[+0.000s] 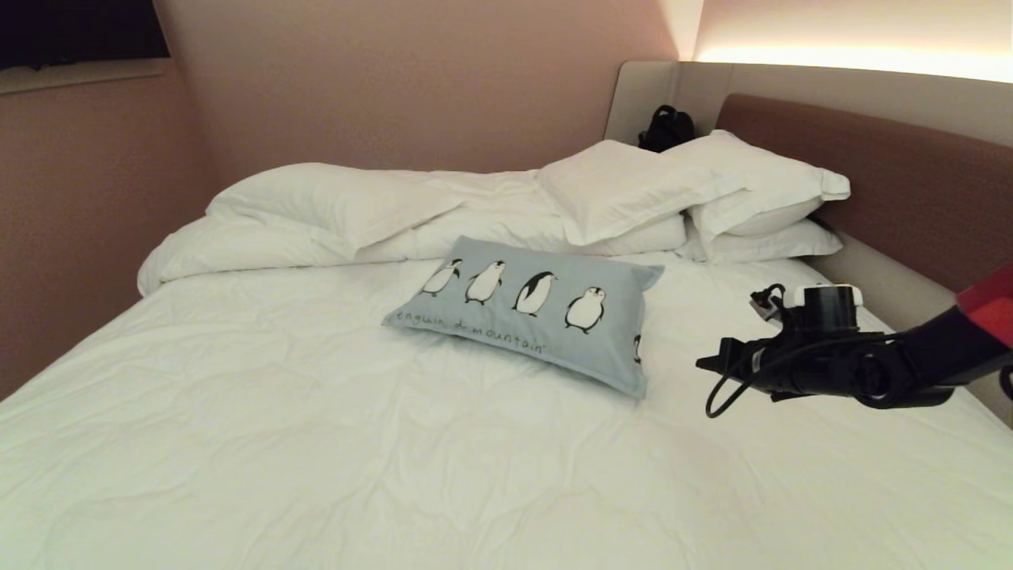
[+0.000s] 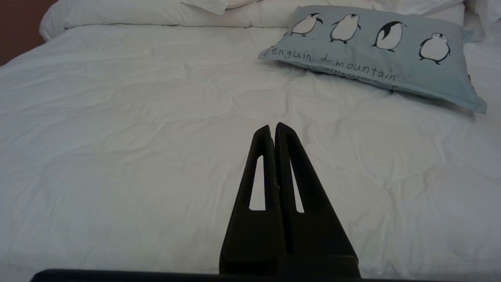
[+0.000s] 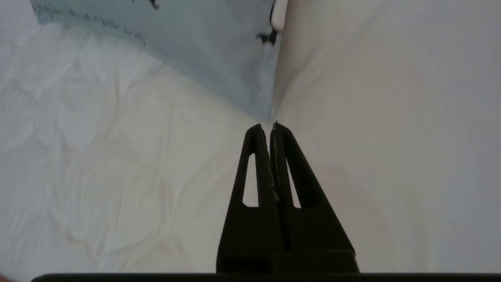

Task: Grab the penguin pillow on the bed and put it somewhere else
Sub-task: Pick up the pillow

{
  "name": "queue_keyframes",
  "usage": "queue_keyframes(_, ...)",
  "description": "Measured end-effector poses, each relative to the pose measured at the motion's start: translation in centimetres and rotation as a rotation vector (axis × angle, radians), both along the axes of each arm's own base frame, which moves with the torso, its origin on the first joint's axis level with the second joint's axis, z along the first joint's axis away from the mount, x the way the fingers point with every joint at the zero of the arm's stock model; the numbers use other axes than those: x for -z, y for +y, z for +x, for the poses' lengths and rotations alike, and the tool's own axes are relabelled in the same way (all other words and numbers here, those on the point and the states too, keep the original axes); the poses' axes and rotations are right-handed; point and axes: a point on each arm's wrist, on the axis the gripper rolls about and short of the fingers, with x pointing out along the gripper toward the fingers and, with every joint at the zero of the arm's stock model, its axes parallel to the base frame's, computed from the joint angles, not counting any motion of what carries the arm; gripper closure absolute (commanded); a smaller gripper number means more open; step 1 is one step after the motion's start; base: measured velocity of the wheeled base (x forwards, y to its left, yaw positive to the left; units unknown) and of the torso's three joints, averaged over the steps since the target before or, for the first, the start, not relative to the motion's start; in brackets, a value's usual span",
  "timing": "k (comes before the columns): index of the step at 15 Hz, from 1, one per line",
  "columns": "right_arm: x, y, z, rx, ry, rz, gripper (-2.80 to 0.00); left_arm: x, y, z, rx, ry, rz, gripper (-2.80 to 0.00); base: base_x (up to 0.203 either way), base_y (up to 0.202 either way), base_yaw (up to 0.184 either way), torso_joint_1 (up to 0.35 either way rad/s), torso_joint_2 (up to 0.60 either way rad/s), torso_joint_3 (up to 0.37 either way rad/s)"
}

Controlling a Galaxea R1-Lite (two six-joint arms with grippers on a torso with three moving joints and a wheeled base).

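Pillow (image 1: pixel 538 313) flat on the bed (image 1: pixel 277 427), mid-mattress, just ahead of the right hand (image 1: pixel 704 364) and a little off to its side; nearest corner almost at the fingertips in the right wrist view (image 3: pixel 219 51). Right hand pressed together, holding nothing, hovering clear of the sheet. Left hand (image 2: pixel 273 127) likewise pressed together and empty, low over the sheet, pillow (image 2: pixel 375 51) well ahead and off to one side.

Risks from here, as judgement only:
- Closed fingers arriving at the corner: would shove the pillow across the sheet rather than grip it. Must part first.
- Pinching only the thin flanged edge: soft cover likely to slip out, or pillow to sag and drag on the way up.
- Dropping too low beside the corner: loose, wrinkled sheet apt to be caught along with the cover and pulled up.
- Slack black cable looping under the right wrist: could brush or snag the fabric.

Hard to make out:
- Right hand seen side-on from the head; fingertip gap legible only from the wrist.
- Pillow mostly cut off and blurred in the right wrist view; only two corners shown.
- Height of the right fingertips above the sheet uncertain.
- Left arm absent from the head view.
- Dark object behind the white pillows (image 1: pixel 633 190), unidentifiable.
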Motion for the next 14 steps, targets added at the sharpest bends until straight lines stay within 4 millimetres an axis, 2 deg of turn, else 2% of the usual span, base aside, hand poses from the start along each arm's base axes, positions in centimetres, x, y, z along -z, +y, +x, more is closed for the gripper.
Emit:
queue_keyframes(3, 1.8, 0.0, 2.6, -0.001, -0.040, -0.010, 0.00, 0.0, 0.0, 0.0, 0.000, 0.000, 0.000, 0.00, 0.000, 0.000, 0.000, 0.000, 0.00, 0.000)
queue_keyframes(7, 4.1, 0.2, 4.1, -0.017, -0.034, -0.029, 0.00, 0.0, 0.0, 0.0, 0.000, 0.000, 0.000, 0.00, 0.000, 0.000, 0.000, 0.000, 0.00, 0.000)
queue_keyframes(8, 4.6, 0.3, 4.2, -0.025, -0.030, -0.037, -2.62, 0.0, 0.0, 0.0, 0.000, 0.000, 0.000, 0.00, 0.000, 0.000, 0.000, 0.000, 0.00, 0.000)
queue_keyframes(9, 5.0, 0.5, 4.3, -0.036, -0.029, -0.048, -2.80, 0.0, 0.0, 0.0, 0.000, 0.000, 0.000, 0.00, 0.000, 0.000, 0.000, 0.000, 0.00, 0.000)
queue_keyframes(14, 6.1, 2.3, 5.0, -0.096, -0.042, -0.084, -2.80, 0.0, 0.0, 0.0, 0.000, 0.000, 0.000, 0.00, 0.000, 0.000, 0.000, 0.000, 0.00, 0.000)
